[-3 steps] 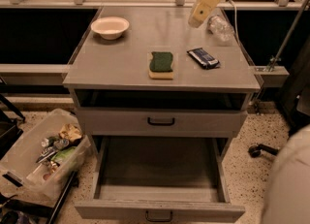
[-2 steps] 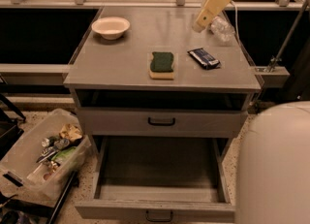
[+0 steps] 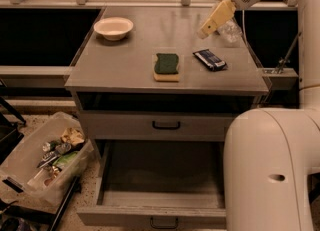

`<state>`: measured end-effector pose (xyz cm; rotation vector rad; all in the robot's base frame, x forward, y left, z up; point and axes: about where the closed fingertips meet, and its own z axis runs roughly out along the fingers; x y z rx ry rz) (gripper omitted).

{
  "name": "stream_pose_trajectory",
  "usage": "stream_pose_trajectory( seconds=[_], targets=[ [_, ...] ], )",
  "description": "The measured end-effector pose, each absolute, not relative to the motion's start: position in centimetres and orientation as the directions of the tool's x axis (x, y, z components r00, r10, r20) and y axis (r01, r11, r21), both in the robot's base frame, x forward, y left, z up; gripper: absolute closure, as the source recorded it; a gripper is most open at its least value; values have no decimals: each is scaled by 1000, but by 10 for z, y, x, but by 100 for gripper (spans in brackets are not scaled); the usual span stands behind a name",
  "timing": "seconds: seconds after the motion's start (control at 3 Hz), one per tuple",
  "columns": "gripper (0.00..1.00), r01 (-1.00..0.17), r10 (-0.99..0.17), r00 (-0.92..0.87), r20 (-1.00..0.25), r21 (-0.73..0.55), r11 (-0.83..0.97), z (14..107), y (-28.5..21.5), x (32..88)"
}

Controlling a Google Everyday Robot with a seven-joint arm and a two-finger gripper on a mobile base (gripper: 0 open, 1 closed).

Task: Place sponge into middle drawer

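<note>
Camera view: gripper [image 3: 214, 21] hovering over rear right of cabinet top [image 3: 120, 67], jaw state impossible to tell. Sponge [image 3: 166, 65] lying green face up mid-top, near blue wrapper [image 3: 210, 59]. Middle drawer [image 3: 125, 216] sitting pulled open below.

- I see a white bowl [image 3: 113, 27] standing upright at the left rear of the cabinet top [image 3: 115, 70].
- A dark blue snack wrapper [image 3: 210, 59] lies flat toward the right side of that top.
- A clear crumpled plastic item [image 3: 231, 31] sits at the right rear corner, just beside the gripper [image 3: 204, 32], which hovers above the top there.
- The upper drawer [image 3: 125, 125] is closed.
- Left on the floor, I see a clear plastic bin [image 3: 20, 167] of mixed litter.
</note>
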<state>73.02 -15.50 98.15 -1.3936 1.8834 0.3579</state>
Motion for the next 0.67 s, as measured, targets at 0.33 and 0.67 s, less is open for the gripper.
stream_pose_trajectory(
  seconds=[0.33, 0.67],
  targets=[
    [0, -903, -668, -137, -731, -185, 388, 974, -158, 738],
    [0, -910, -629, -162, -761, -130, 393, 949, -157, 745]
  ],
)
